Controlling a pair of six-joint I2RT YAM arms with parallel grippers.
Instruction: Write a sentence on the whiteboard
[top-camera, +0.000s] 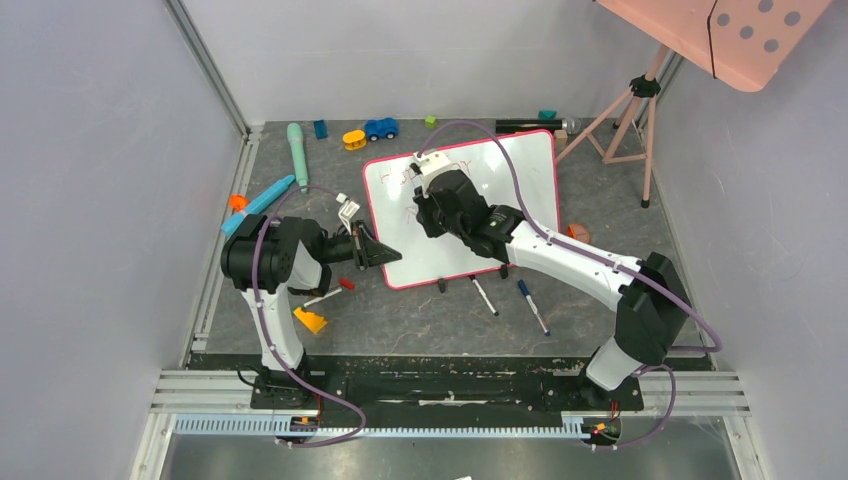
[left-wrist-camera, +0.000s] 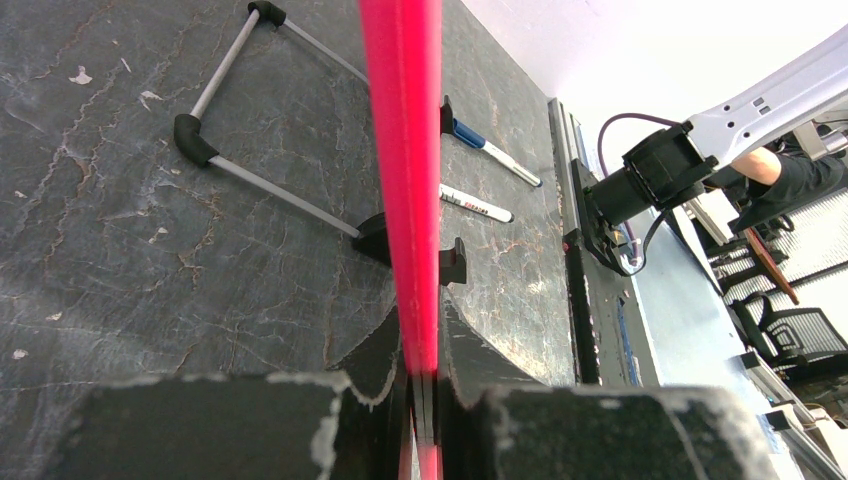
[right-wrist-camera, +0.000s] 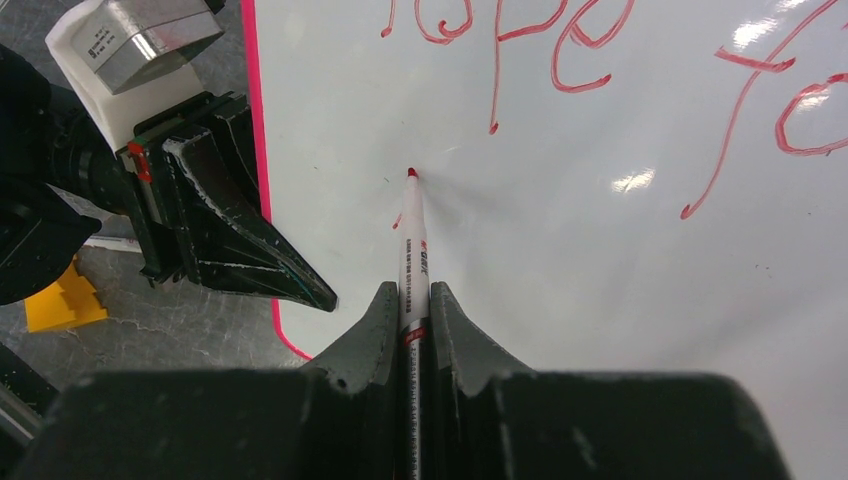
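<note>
Left gripper: arm reaches sideways, fingers pinching the whiteboard by its edge.
Right gripper: arm stretched over the board, clamped on red marker; its tip touches the board ahead, below the sentence.

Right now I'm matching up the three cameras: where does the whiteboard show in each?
Top external: the whiteboard centre, under the right arm.
Left wrist: only its red edge, vertical at centre.
Right wrist: its white face fills the upper right.
Shared landmark: the left gripper clamping its edge.
</note>
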